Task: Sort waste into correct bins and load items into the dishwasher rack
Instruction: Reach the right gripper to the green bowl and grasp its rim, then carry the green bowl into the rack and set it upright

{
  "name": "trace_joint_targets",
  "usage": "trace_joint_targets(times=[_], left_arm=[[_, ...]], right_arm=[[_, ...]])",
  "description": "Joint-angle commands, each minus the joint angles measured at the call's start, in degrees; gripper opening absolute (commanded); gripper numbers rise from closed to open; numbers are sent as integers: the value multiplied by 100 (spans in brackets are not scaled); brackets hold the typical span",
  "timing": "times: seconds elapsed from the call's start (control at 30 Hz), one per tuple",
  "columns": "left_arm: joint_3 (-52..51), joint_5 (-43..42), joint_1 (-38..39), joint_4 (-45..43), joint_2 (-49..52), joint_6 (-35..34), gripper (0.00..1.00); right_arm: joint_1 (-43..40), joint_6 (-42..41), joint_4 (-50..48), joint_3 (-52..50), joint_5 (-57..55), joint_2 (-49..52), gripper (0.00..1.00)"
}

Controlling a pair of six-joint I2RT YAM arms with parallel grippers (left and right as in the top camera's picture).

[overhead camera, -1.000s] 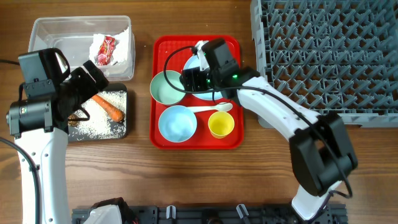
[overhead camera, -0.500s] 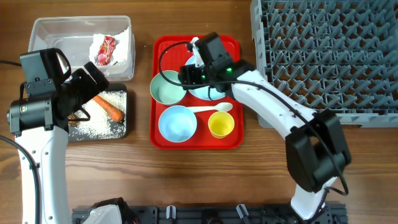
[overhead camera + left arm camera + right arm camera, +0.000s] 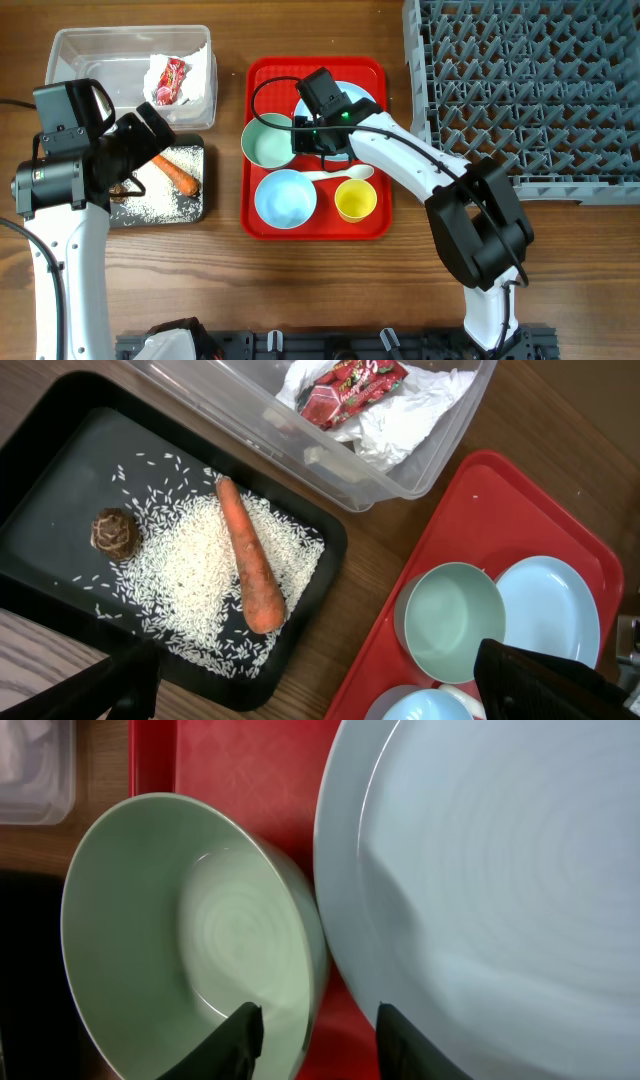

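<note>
Rack (image 3: 520, 90), grey, pegged, at the far right of the desk (image 3: 300, 290); nothing loaded in it.
Red tray (image 3: 268, 80) at the centre, carrying all the dishes.
Clear tub (image 3: 100, 55) at the far left, holding the white tissue (image 3: 410, 420) with the red wrapper (image 3: 345, 385) on top of it.
Black tray (image 3: 60, 470) just in front of the tub, holding the rice (image 3: 190, 580), the carrot (image 3: 250, 560) lying across the rice, and the brown lump (image 3: 113, 532) at the edge of the rice.
Plate (image 3: 500, 870) at the back of the red tray, partly under the right arm.
Green bowl (image 3: 170, 930) upright beside the plate; blue bowl (image 3: 285, 197) in front of it.
Yellow cup (image 3: 355, 200) upright, right of the blue bowl.
Spoon (image 3: 335, 175) lying between the plate and the cup.
Right hand (image 3: 320, 1035): fingers parted astride the green bowl's rim, one inside, one between bowl and plate.
Left hand (image 3: 330, 690): spread wide, empty, above the black tray's back edge.
</note>
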State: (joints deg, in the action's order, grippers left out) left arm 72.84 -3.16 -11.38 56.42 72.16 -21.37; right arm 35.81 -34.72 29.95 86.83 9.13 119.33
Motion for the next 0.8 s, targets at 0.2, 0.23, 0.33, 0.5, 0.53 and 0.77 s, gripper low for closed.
trace_joint_targets(times=[0.2,0.23,0.33,0.5,0.53,0.77], left_arm=[[46,-90,0,7,24,-52,100],[46,-90,0,7,24,-52,100],[46,-90,0,2,24,-55,100],[46,-90,0,4,24,-52,100],[46,-90,0,7,24,-52,100],[46,-90,0,4,24,-55,100]], right_arm=[[114,-140,-321,92,-20,321,20],[114,-138,-345,92,-22,321,15],[114,-136,-356,92,-37,321,4],[114,-136,-367,92,-59,321,4],[114,-133,-385,94,-59,321,4],[94,90,-273,358,-55,195,4]])
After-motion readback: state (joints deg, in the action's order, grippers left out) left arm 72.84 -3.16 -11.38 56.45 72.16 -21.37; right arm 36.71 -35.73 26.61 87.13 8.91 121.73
